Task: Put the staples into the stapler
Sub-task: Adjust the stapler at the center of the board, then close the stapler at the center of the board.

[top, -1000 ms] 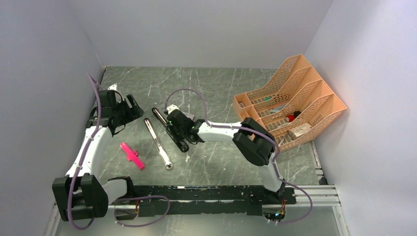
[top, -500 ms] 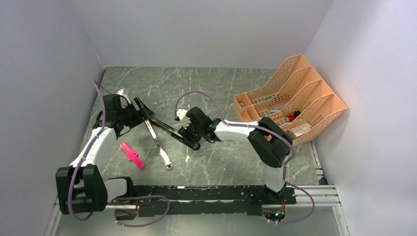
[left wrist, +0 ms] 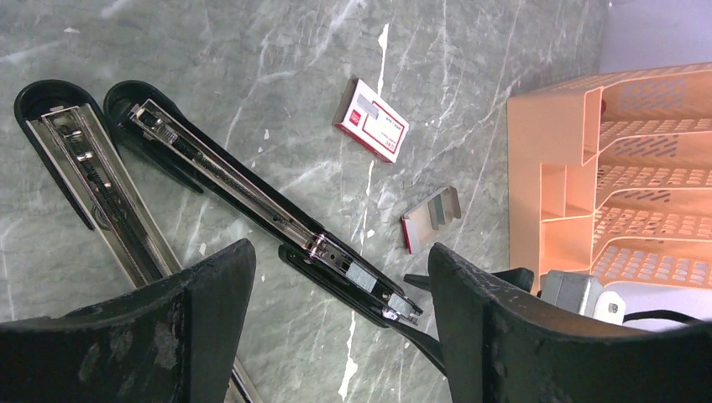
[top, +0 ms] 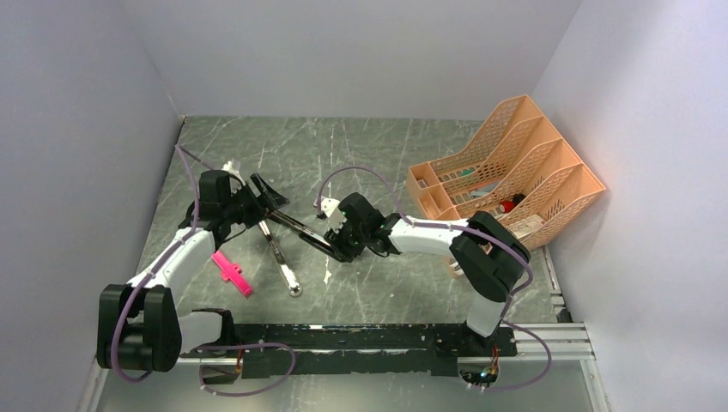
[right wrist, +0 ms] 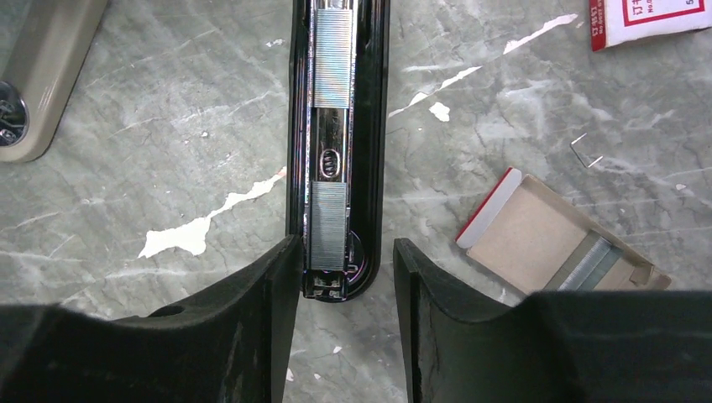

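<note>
Open glossy black stapler [right wrist: 336, 159], silvery staple strips [right wrist: 332, 50] in its rail, lay lengthwise ahead of right gripper [right wrist: 346, 248], jaws half-spread astride its tip; left gripper [left wrist: 340, 256] wide, empty, near hinge end

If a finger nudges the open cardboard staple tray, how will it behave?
The tray is thin card, so probably light and apt to slide on the smooth table. Its staples lie uncovered inside, so they may shift or spill.

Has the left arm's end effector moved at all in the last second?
Yes. The left end effector has shifted to the right, closer to the orange file rack, which has stayed where it was.
</note>
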Robot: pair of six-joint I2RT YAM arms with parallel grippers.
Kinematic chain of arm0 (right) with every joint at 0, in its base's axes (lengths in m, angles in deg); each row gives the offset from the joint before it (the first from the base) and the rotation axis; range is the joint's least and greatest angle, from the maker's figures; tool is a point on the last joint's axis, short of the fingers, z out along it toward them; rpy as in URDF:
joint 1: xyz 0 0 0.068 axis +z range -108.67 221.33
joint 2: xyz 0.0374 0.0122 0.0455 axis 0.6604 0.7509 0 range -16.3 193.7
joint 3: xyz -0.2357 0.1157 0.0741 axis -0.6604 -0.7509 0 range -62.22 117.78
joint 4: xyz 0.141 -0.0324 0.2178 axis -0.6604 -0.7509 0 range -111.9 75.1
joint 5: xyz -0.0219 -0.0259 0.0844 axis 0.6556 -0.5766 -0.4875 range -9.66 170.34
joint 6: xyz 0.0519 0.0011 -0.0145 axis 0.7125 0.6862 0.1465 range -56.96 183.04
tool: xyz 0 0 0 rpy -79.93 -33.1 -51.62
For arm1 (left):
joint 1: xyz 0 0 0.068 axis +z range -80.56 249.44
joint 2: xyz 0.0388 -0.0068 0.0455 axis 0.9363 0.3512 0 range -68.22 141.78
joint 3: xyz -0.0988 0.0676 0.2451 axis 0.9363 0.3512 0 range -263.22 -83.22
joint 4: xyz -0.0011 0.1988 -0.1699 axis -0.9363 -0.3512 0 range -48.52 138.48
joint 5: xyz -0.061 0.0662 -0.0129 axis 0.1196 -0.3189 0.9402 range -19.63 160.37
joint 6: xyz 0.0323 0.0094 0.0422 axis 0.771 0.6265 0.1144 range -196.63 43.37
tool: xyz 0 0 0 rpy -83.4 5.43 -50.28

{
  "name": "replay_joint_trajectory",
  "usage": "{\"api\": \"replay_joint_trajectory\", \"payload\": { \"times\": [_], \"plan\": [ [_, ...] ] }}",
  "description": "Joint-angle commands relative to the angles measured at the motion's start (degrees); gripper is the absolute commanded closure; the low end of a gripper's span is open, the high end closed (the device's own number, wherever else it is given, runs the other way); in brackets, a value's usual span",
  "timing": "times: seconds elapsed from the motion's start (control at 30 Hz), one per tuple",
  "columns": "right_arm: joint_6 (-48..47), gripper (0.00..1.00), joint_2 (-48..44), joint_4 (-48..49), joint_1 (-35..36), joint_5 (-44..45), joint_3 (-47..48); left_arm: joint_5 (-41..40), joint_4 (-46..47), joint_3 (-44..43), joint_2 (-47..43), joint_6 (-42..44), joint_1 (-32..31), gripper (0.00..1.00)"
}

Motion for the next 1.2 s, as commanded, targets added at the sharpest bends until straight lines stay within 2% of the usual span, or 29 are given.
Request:
{"api": "replay_joint_trajectory", "payload": {
  "times": [0.0,0.13,0.3,0.53,0.77,1.0,1.17],
  "plan": [
    [-0.40,0.55,0.43,0.28,-0.27,-1.03,-0.68,-0.89,3.55,0.97,-0.38,-3.21,-0.51,0.21],
    [0.07,0.62,-0.06,2.01,-0.20,-0.83,-1.43,-0.46,5.81,2.36,1.36,-5.45,-1.59,0.21],
    [1.16,0.82,-1.28,4.43,-0.32,-0.57,-2.93,-1.81,6.93,3.20,2.79,-7.20,-3.64,0.22],
    [7.07,1.00,-2.08,7.42,-2.25,-0.58,-5.83,-6.04,7.18,4.11,4.27,-11.31,-6.44,0.23],
    [14.19,1.00,-3.15,10.81,-4.74,-3.91,-9.81,-8.16,11.09,6.18,5.94,-15.85,-7.58,0.22],
    [15.92,1.00,-2.38,13.14,-5.21,-8.91,-10.49,-4.13,23.78,6.98,15.68,-20.69,-8.17,0.24],
    [15.61,1.00,-2.78,12.52,-5.25,-8.29,-10.41,-3.35,32.44,7.02,21.97,-23.36,-8.74,0.28]
  ]
}}
